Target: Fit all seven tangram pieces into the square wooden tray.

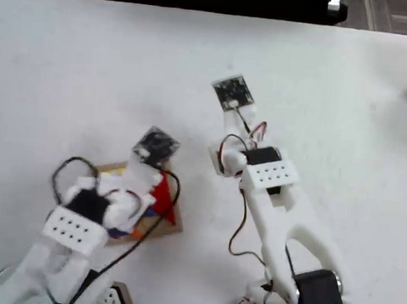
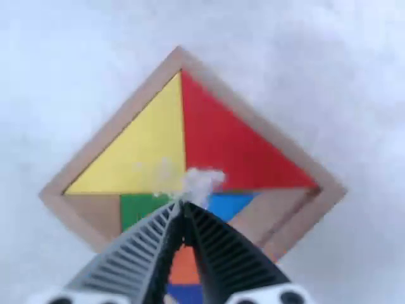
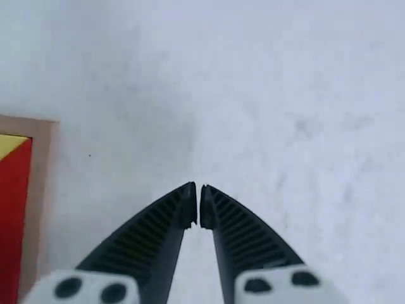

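In the high view, the left arm [image 1: 77, 230] hangs over the square wooden tray [image 1: 174, 227] on the white tabletop [image 1: 90, 66] and covers most of it (a red triangle [image 1: 163, 192] peeks out). The right arm [image 1: 276, 214] stands beside it, apart from the tray.

In the left wrist view, the left jaws are pressed together, gripping nothing I can make out, with their tips over the tray's middle. The red triangle and a yellow triangle [image 2: 139, 152] fill one half of the tray. A green piece [image 2: 136, 209], a blue piece [image 2: 231, 204] and an orange piece [image 2: 185, 266] lie in the other half, with bare wood on either side (the jaws hide the rest).

In the right wrist view, the right jaws are narrowed to a slit and empty, above the tabletop near the tray's rim.

I judge the filling well advanced but unfinished. The next move calls for opening a pair of jaws, fetching a missing piece and turning it to match a gap.
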You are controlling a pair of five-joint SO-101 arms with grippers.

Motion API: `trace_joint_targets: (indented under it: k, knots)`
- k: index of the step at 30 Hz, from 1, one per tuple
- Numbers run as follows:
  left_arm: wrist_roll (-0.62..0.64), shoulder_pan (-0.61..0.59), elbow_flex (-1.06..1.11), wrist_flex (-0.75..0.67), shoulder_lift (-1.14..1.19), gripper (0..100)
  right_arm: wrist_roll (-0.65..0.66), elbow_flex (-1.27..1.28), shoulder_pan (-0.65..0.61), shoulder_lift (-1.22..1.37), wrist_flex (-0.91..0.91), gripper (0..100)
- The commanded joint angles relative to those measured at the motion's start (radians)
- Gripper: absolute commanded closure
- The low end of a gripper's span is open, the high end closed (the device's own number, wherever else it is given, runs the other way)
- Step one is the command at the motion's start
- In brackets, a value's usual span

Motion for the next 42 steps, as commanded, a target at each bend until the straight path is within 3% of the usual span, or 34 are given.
trace_joint_targets:
  k: [1,12,17,29,42]
  knots:
    - [-0.098,-0.197,0.080,-0.077,0.021,98,-0.003,-0.028,-0.008,-0.015,-0.018,97.4]
    - [-0.051,-0.412,-0.002,-0.075,0.208,98,-0.011,-0.032,0.018,-0.019,-0.015,97.7]
    - [-0.052,-0.377,0.002,-0.041,0.208,98,-0.089,-0.052,0.068,-0.018,-0.013,97.4]
    - [-0.046,-0.229,0.003,-0.040,0.208,98,-0.087,-0.058,0.067,-0.015,-0.012,97.4]
    - [-0.051,-0.180,0.038,-0.041,0.147,98,-0.087,-0.058,0.068,-0.015,-0.012,97.4]
